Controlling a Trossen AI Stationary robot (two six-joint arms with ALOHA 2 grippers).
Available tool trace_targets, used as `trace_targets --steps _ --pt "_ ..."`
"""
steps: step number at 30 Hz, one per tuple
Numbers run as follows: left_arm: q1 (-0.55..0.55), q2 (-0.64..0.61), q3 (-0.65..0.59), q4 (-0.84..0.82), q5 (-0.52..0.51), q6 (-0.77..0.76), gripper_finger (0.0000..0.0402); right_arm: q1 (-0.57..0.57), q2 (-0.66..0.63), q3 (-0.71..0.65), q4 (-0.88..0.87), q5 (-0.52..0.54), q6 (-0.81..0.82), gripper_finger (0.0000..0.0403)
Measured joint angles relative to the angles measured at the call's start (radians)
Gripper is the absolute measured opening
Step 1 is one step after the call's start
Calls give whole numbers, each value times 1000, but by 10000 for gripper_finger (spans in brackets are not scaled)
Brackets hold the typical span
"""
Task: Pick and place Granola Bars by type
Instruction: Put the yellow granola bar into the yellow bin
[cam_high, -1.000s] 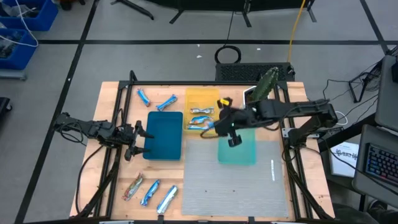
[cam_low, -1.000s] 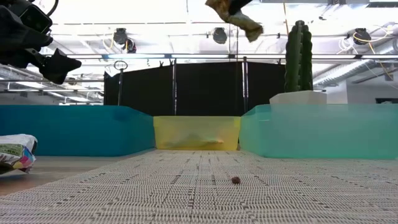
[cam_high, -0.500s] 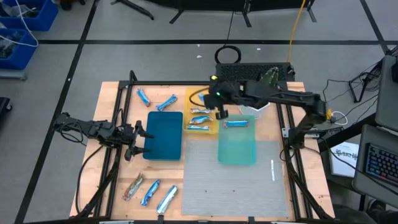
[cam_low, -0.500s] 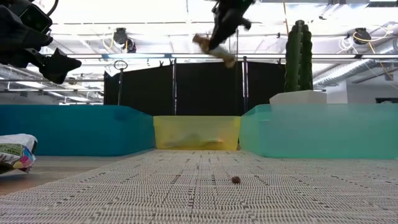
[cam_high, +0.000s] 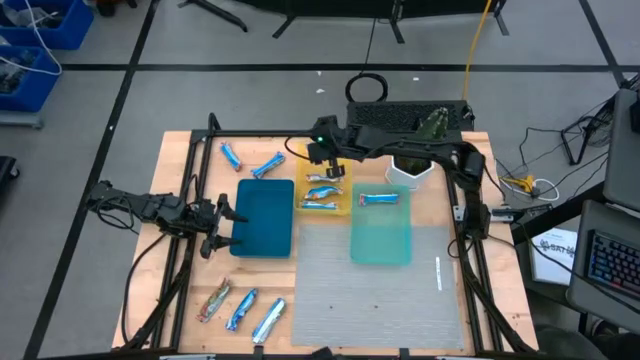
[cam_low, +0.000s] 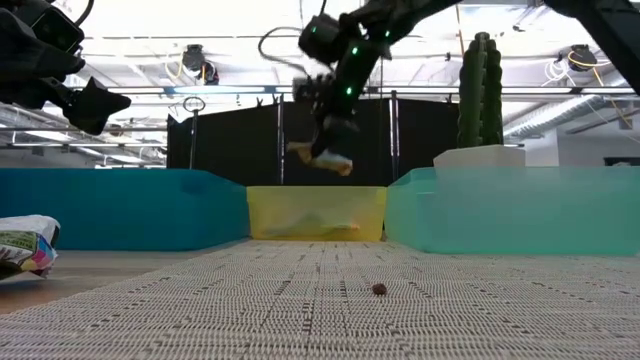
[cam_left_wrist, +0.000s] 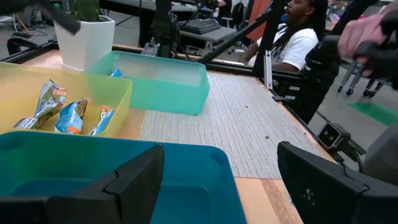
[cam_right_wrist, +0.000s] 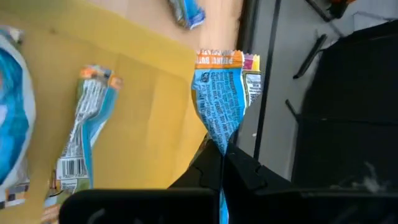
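Overhead, table-level and two wrist cameras share the yellow tray (cam_high: 322, 170).

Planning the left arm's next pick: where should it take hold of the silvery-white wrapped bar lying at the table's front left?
Take the silvery-white wrapped bar across its slim middle, coming straight down from above. It lies flat and slanted on the wood, apart from the blue bar beside it, so turn the left claw across its length.

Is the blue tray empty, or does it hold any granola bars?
Empty. The high view shows the blue tray with a bare floor; the left gripper waits open at its edge.
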Motion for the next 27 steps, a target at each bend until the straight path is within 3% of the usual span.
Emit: trace_targets --steps 9,27 --pt "0 0 0 0 0 0 310 -21 107 0 56 -1 -16 0" --pt "0 0 0 0 0 0 310 -10 213 0 3 -56 28 0"
